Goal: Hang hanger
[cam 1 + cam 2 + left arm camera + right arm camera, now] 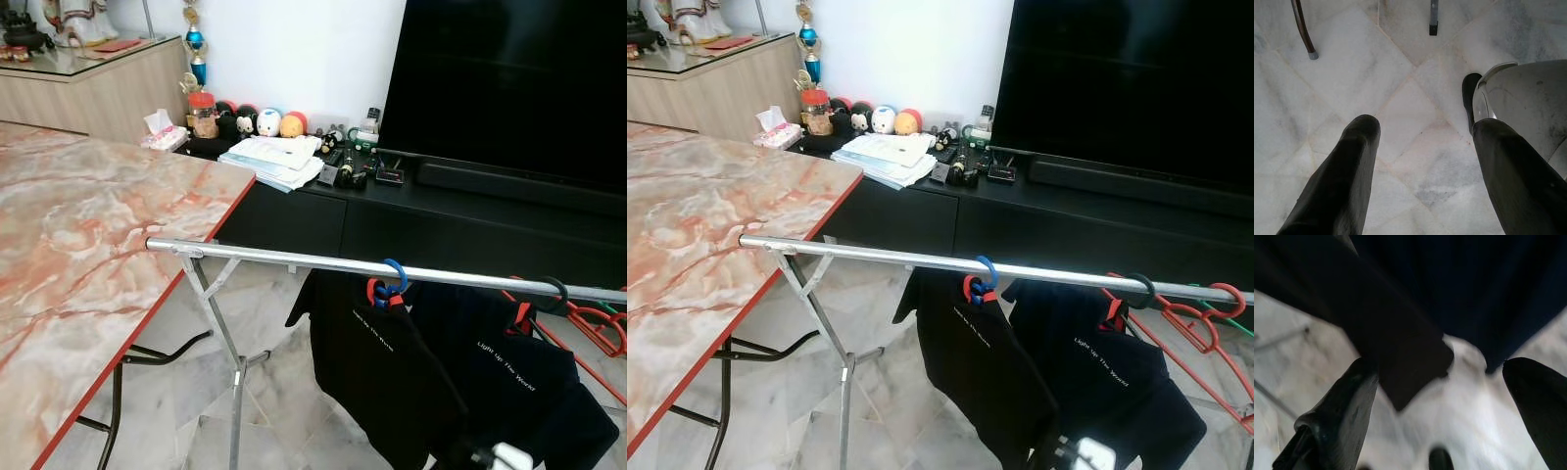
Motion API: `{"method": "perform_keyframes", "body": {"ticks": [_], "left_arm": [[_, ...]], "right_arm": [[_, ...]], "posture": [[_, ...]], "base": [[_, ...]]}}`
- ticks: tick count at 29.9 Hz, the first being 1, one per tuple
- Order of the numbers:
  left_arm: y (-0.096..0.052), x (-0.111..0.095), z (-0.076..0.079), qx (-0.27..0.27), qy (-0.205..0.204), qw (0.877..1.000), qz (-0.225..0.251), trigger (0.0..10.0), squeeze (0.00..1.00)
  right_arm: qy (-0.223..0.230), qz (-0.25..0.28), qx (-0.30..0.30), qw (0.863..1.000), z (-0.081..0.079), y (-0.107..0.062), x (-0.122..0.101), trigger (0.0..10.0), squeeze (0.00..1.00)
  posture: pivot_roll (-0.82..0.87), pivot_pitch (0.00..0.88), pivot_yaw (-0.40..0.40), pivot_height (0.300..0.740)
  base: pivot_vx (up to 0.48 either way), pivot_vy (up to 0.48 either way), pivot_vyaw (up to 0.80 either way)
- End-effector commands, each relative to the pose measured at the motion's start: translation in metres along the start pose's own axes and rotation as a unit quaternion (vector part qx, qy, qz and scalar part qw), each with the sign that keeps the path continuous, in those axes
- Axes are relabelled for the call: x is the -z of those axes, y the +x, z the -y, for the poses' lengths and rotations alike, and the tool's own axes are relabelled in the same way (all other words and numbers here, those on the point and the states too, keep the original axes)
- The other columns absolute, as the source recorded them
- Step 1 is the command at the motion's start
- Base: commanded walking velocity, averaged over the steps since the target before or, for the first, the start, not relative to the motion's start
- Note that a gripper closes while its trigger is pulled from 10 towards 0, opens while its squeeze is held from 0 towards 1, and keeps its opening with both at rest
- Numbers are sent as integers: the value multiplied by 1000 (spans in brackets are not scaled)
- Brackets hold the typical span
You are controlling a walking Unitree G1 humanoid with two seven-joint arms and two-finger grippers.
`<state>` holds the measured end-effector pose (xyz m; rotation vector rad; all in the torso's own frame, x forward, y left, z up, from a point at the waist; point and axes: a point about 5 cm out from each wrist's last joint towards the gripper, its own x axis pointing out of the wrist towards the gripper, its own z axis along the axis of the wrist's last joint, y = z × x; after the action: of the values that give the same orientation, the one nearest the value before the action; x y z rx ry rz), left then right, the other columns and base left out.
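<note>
The right tool (1440,396) gapes wide, holding nothing, below the shirts (431,362) hung on the rail (294,258). The left tool (1425,161), wide too, faces floor.

Left gripper (1422,142) hangs low, right gripper (1440,382) too (both spread wide).

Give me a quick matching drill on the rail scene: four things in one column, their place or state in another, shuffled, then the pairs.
1. blue hanger hook
2. empty red hangers
3. stack of papers
4. left gripper

A. open, above the marble floor
B. on the black TV cabinet
C. on the rail, carrying a black T-shirt
D. at the rail's far right end, no clothes on them

Pairs: 1-C, 2-D, 3-B, 4-A
</note>
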<state>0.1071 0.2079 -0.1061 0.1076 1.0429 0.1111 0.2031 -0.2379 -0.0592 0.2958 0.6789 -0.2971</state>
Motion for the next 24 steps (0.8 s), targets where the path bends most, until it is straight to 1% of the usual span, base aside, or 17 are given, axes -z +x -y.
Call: {"method": "perform_keyframes", "body": {"ticks": [1,2,3,4,5,7,13,14,15,16,17,18,21,23,24], "left_arm": [[-1,5,1,-2,-4,1000,-10,10000,0],[-1,5,2,-2,-5,1000,-10,10000,0],[-1,5,2,-2,-5,1000,-10,10000,0],[-1,5,2,-3,-9,1000,-9,10000,0],[-1,5,2,-2,-11,1000,-8,10000,0],[-1,5,2,-2,-8,1000,-7,10000,0],[-1,5,2,-2,-8,1000,-7,10000,0],[-1,5,2,-3,-6,1000,-8,10000,0],[-1,5,0,-3,1,1000,-8,10000,0],[-1,5,-1,-4,6,1000,-8,10000,0],[-1,6,-2,-4,11,1000,-9,10000,0],[-2,6,-2,-4,13,1000,-10,10000,0],[-2,7,-3,-5,13,1000,-10,10000,0],[-2,7,-4,-4,15,1000,-11,10000,0],[-2,7,-4,-4,16,1000,-11,10000,0]], "right_arm": [[0,43,-22,999,-2,1,-13,10000,0],[-4,55,-31,998,-4,1,-18,10000,0],[-4,55,-31,998,-4,1,-18,10000,0],[-8,77,-49,996,-5,1,-24,10000,0],[-14,112,-76,991,-7,-2,-35,10000,0],[-15,142,-108,984,-9,-5,-46,10000,0],[-15,142,-108,984,-9,-5,-46,10000,0],[-15,150,-132,980,-12,-7,-51,10000,0],[-26,196,-175,964,-23,-9,-83,10000,0],[-36,227,-206,951,-32,-12,-106,10000,0],[-44,249,-224,941,-39,-15,-122,10000,0],[-48,263,-232,935,-43,-17,-130,10000,0],[-51,273,-235,931,-47,-19,-135,10000,0],[-70,283,-242,926,-50,-23,-137,10000,0],[-64,289,-239,925,-51,-25,-138,10000,0]], "posture": [[88,0,-29,740],[88,0,-29,740],[88,0,-29,740],[87,0,-32,740],[81,0,-30,740],[74,0,-27,740],[74,0,-27,740],[72,0,-24,740],[61,0,-6,740],[61,0,-6,740],[66,0,-4,740],[67,0,-2,740],[68,0,2,740],[67,0,6,740],[64,0,8,740]], "base": [[0,0,0],[0,0,0],[0,0,0],[0,0,0],[0,0,0],[0,0,0],[0,0,0],[0,0,0],[0,0,0],[0,0,0],[0,0,0],[0,0,0],[0,0,0],[0,0,0],[0,0,0]]}}
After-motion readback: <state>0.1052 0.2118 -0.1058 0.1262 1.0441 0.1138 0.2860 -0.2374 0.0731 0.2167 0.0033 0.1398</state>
